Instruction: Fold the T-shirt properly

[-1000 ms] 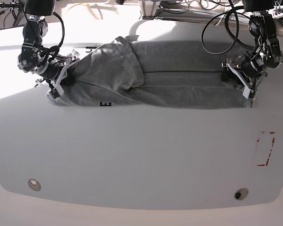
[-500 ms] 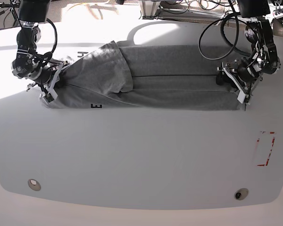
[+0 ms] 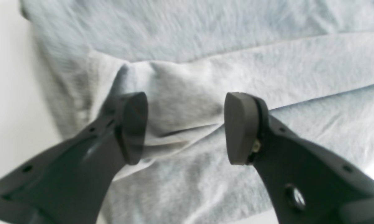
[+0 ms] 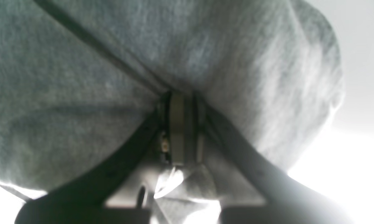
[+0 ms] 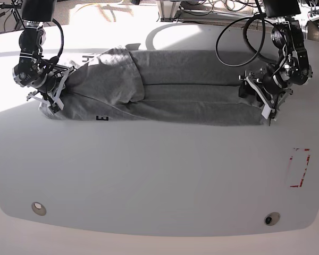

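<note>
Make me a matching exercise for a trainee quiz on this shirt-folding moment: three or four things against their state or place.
Things:
1. large heather-grey cotton T-shirt
2. left gripper
3. right gripper
4. red dashed rectangle mark

States or places:
A. shut on cloth
B. jaws apart above a fold
C. on bare table, away from the shirt
D. lying in a long folded band

Pairs: 1-D, 2-B, 3-A, 4-C

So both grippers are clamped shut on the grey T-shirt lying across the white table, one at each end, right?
Not quite. Only the right gripper is shut on the T-shirt. The left gripper is open: the left wrist view shows its jaws standing apart over the cloth, gripping nothing. The rest holds: the shirt lies across the white table, with a gripper at each end.
</note>
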Robot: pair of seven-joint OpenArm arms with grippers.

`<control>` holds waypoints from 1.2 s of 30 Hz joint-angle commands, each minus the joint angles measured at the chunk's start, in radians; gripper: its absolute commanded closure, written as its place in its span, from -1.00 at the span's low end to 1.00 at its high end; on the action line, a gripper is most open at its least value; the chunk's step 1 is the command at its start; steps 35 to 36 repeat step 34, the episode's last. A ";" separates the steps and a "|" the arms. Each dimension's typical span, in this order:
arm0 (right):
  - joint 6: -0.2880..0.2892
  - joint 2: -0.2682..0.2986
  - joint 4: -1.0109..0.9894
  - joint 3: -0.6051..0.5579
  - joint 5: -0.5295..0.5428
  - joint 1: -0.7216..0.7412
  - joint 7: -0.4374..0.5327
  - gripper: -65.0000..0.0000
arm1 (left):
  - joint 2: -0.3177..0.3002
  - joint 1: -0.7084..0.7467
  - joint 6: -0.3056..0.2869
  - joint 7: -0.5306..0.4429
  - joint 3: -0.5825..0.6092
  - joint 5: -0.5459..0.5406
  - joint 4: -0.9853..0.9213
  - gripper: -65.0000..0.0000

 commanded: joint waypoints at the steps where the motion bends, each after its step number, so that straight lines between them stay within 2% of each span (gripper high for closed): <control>1: -0.009 -0.006 0.097 0.004 -0.008 0.005 -0.056 0.85 | -0.015 -0.011 0.000 -0.019 -0.006 -0.008 0.051 -0.12; 11: -0.009 -0.089 0.356 0.003 -0.008 0.014 -0.226 0.85 | -0.016 -0.004 0.000 -0.005 -0.015 -0.008 0.202 -0.12; 19: -0.009 -0.166 0.450 0.000 -0.008 0.014 -0.301 0.85 | -0.012 -0.001 -0.001 0.024 -0.130 -0.009 0.244 -0.12; 27: -0.009 -0.181 0.453 0.000 -0.008 0.014 -0.307 0.85 | -0.012 -0.001 -0.001 0.024 -0.188 -0.009 0.246 -0.12; 36: -0.009 -0.181 0.451 0.000 -0.008 0.016 -0.304 0.85 | -0.013 -0.003 -0.001 0.024 -0.187 -0.009 0.238 -0.12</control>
